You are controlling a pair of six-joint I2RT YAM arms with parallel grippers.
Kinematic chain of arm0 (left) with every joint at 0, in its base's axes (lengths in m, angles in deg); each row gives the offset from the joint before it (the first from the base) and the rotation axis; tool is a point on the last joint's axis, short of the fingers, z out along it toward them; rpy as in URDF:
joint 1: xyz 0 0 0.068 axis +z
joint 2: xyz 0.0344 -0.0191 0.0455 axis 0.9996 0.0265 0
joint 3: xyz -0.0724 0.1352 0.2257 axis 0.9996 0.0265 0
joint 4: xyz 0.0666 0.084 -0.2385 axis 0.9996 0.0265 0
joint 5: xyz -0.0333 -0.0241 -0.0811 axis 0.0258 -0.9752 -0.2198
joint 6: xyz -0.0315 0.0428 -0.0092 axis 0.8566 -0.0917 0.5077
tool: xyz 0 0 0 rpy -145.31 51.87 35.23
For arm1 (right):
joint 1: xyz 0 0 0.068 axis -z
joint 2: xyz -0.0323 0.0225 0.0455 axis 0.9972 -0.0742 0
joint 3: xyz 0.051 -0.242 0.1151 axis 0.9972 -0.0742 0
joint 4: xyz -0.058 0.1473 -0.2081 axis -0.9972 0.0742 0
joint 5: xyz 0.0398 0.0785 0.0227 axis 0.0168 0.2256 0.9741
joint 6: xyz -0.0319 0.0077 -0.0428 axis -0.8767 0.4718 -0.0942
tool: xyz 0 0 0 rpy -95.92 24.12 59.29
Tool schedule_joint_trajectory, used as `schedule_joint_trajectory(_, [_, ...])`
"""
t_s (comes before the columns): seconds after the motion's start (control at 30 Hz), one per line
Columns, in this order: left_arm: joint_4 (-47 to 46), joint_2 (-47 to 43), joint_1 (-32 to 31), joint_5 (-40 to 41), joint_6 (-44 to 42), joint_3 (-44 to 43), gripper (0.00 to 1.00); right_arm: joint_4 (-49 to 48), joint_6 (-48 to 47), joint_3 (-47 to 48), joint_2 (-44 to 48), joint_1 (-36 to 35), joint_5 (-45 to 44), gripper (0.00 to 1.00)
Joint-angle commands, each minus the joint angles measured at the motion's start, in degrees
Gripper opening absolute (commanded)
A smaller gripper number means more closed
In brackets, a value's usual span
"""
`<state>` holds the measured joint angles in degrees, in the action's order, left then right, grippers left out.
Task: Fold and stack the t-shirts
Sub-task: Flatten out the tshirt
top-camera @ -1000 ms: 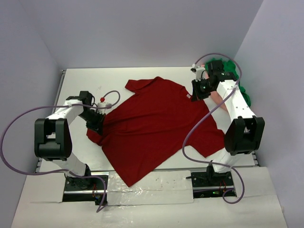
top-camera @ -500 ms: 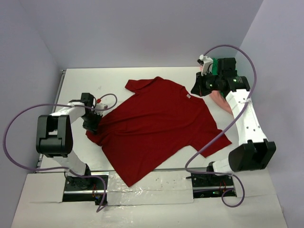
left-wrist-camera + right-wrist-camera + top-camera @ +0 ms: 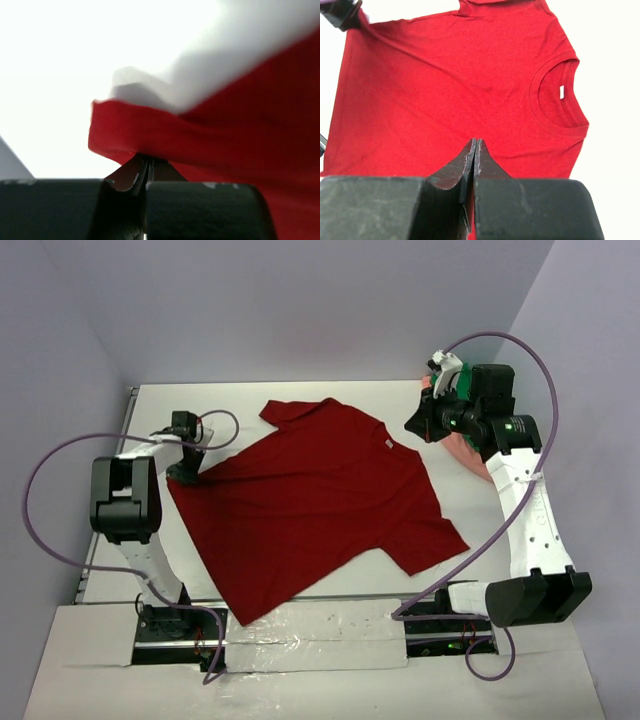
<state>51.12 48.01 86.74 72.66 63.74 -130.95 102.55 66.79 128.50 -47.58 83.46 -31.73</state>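
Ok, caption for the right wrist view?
Shut right tool hovers over the spread red shirt, neck label visible.

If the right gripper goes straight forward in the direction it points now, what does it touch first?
Most likely the dark red t-shirt, on the chest near the collar; the right gripper, jaws shut, points at that cloth. Its height above it is unclear.
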Motion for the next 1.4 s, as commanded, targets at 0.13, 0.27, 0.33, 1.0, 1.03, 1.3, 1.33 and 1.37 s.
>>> schedule_joint_trajectory(0.13, [-6.3,12.1,0.7,4.2,-0.3,-17.1,0.00,-2.2,0.7,0.2,3.8,-0.4,-0.7,0.00])
schedule_joint_trajectory(0.27, [-3.8,18.6,1.0,6.9,-1.2,-27.9,0.00,-2.2,0.6,-0.8,4.6,-0.4,-2.0,0.00])
schedule_joint_trajectory(0.33, [-1.6,22.3,1.5,7.4,-1.3,-33.9,0.00,-1.6,0.6,-1.1,4.4,-0.4,-2.9,0.00])
schedule_joint_trajectory(1.0, [1.4,1.5,7.5,-12.9,3.1,-24.6,0.13,-3.5,-3.0,-1.3,-22.6,-3.0,-2.2,0.00])
schedule_joint_trajectory(1.03, [2.4,0.2,7.4,-14.1,3.4,-24.3,0.21,-3.8,-3.1,-0.6,-23.9,-3.6,-1.8,0.00])
schedule_joint_trajectory(1.3, [-0.3,-16.5,6.6,-27.9,6.2,-15.9,0.58,-7.9,-4.9,5.6,-34.4,-13.2,-2.7,0.00])
schedule_joint_trajectory(1.33, [-0.9,-18.1,6.6,-30.5,6.6,-13.9,0.58,-7.9,-4.7,7.2,-36.6,-13.6,-2.6,0.00])
schedule_joint_trajectory(1.37, [-1.7,-20.8,6.6,-31.2,7.0,-13.1,0.59,-8.1,-4.4,7.9,-37.7,-14.5,-2.7,0.00])
